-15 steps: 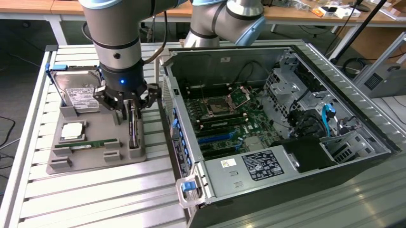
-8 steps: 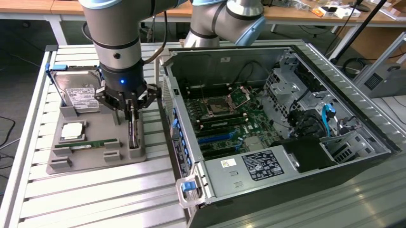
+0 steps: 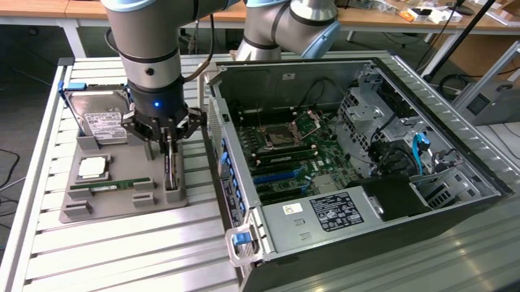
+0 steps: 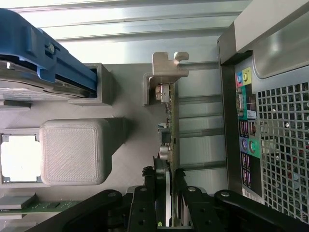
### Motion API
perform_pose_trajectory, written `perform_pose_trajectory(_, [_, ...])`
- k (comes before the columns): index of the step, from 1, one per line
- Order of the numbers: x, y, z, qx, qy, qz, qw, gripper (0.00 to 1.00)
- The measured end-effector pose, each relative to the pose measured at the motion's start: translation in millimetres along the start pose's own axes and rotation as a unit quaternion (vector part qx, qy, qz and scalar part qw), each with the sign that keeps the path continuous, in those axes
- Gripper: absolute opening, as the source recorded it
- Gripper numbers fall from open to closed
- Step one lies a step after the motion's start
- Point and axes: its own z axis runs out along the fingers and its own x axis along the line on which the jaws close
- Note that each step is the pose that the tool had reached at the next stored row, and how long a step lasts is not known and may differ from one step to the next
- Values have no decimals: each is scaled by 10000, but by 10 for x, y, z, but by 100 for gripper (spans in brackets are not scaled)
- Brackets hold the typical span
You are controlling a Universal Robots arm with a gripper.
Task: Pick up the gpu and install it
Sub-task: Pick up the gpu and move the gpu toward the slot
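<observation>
Your tool [image 3: 167, 146] clamps the gpu [image 3: 172, 175], upright in its holder [image 3: 122, 205], 9 o'clock from the case [image 3: 260, 79]; not yet installed.

My work table [image 3: 122, 255] is a bed of pale metal slats. Two things sit directly on it: a grey printed parts tray [image 3: 114, 208] toward the exterior view's left, and just beside it an open computer case [image 3: 276, 79], lying on its side.
</observation>
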Motion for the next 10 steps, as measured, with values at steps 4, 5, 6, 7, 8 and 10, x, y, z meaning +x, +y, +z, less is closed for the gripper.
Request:
perform_pose_trajectory(4, [0, 0, 1, 0, 0, 0, 10000, 27])
perform_pose_trajectory(5, [0, 0, 1, 0, 0, 0, 10000, 27])
perform_pose_trajectory(6, [0, 0, 0, 0, 0, 0, 10000, 27])
perform_pose_trajectory(7, [0, 0, 1, 0, 0, 0, 10000, 27])
perform_pose_trajectory(8, [0, 0, -3, -2, -2, 0, 10000, 27])
perform_pose_trajectory(10, [-1, 2, -34, 0, 0, 0, 10000, 27])
